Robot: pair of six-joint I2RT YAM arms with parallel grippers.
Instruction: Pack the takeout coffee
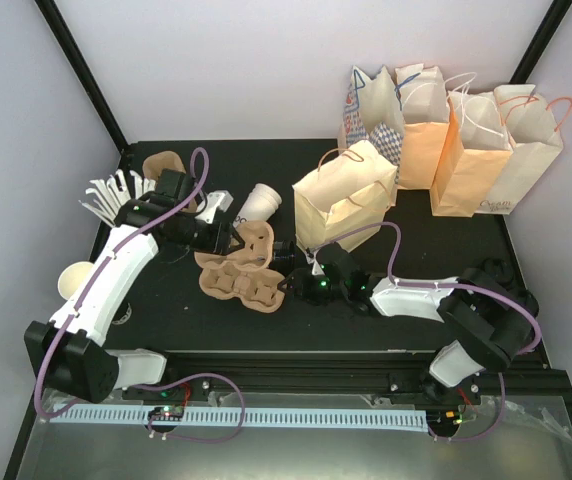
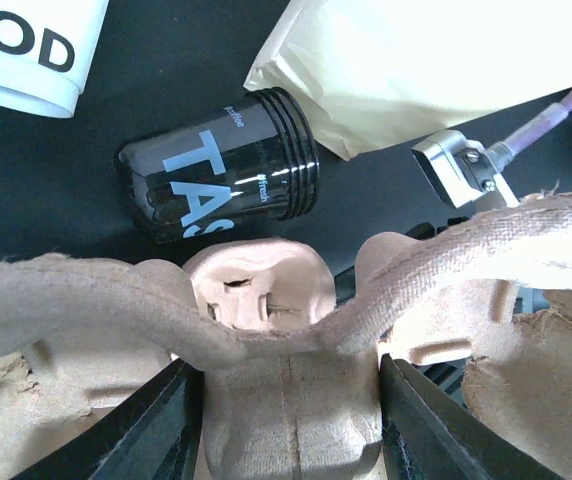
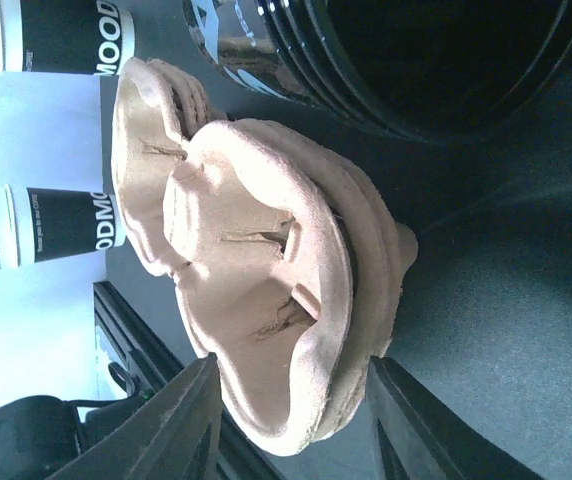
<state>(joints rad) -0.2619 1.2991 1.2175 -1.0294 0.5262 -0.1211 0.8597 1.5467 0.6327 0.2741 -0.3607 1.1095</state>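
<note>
The takeout coffee cup (image 1: 261,203), white with bold black lettering, lies on its side behind the pulp cup carrier (image 1: 236,270); its base end shows in the left wrist view (image 2: 26,50). Black lids are in view at the right edge. My left gripper (image 1: 231,240) straddles the carrier's far edge (image 2: 286,400), one finger on each side of a raised part. My right gripper (image 1: 288,277) is open around the carrier's right edge (image 3: 266,300), which looks like several nested layers. The black cup with pale lettering (image 2: 216,165) lies on its side just beyond the carrier, and its open mouth shows in the right wrist view (image 3: 436,60).
A cream paper bag (image 1: 344,195) stands behind the right gripper, with more bags (image 1: 466,140) at the back right. A plain cream cup (image 1: 74,280) stands at the left edge. Another carrier (image 1: 163,165) and white pieces (image 1: 116,192) lie at the back left.
</note>
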